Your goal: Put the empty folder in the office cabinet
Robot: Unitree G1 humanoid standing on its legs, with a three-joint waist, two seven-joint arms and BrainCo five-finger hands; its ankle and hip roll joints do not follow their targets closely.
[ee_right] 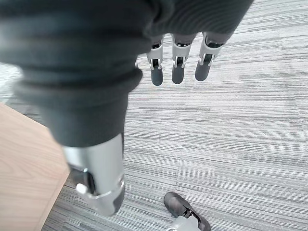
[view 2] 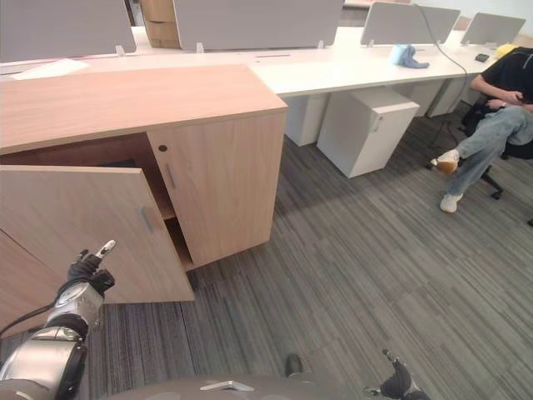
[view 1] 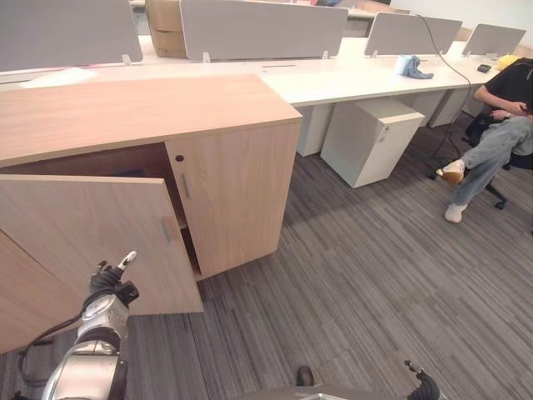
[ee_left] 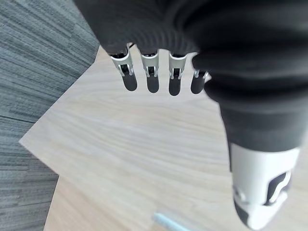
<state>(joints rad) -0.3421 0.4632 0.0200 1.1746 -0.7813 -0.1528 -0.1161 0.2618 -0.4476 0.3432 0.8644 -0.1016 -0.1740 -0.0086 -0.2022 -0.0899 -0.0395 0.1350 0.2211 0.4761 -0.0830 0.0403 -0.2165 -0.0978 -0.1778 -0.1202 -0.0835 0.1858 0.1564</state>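
A low wooden cabinet (view 1: 150,112) stands against a long white desk (view 1: 350,75), and its left door (view 1: 92,237) is swung open toward the robot while the right door (view 1: 237,192) is closed. The left hand (view 1: 112,283) hangs just in front of the open door, low on its face; its wrist view shows the fingers (ee_left: 152,79) straight and relaxed, holding nothing, with the wood of the door right behind them and a slim metal handle (ee_left: 168,222) at the edge. The right hand (view 2: 396,382) sits low at the robot's right side over the grey striped carpet (view 1: 375,275), well apart from the cabinet; its fingers (ee_right: 177,67) also hang straight and loose with nothing in them. No folder can be made out: neither hand carries one, and the dark inside of the cabinet is too shadowed to tell what lies there. Grey divider panels (view 1: 262,29) stand along the desk, a white drawer unit (view 1: 371,137) sits under it, and a blue cloth (view 1: 410,67) lies on top. A seated person (view 1: 500,125) is at the far right.
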